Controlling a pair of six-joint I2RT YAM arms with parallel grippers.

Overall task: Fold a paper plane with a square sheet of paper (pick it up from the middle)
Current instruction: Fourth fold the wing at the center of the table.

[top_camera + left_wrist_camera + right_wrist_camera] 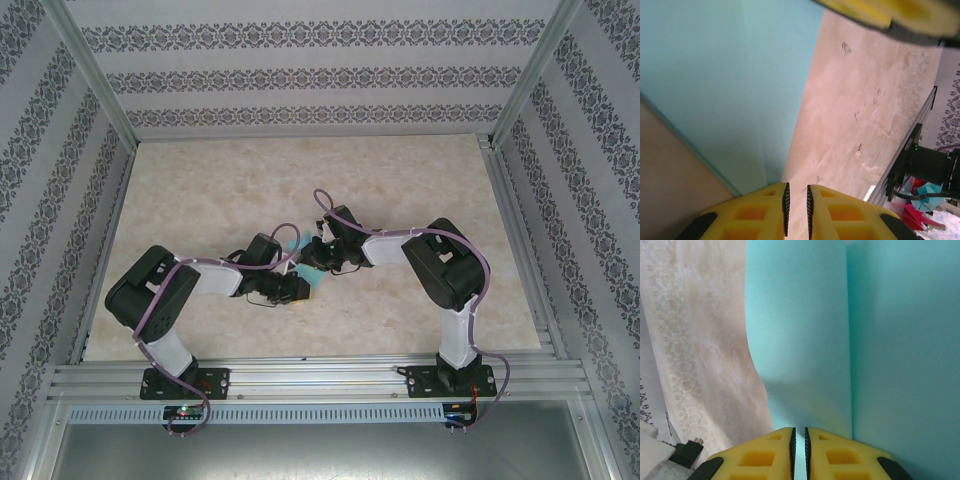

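The square sheet of paper [297,246] is turquoise and lies mid-table, mostly covered by the two wrists that meet over it. In the left wrist view the sheet of paper [725,90] fills the left side, and its edge runs down to my left gripper [797,186]. The jaws stand a narrow slit apart with bare table showing between them. In the right wrist view my right gripper [799,429] is right over the sheet of paper [805,340], beside a straight crease. Its jaws are also a thin slit apart, with turquoise behind. From above, the left gripper [298,290] and the right gripper [318,258] sit close together.
The marble-patterned table [200,200] is boxed in by patterned walls and an aluminium rail [320,380] at the near edge. A yellow finger [880,12] of the right gripper crosses the top of the left wrist view. Coloured paper scraps [927,192] lie beyond the table edge.
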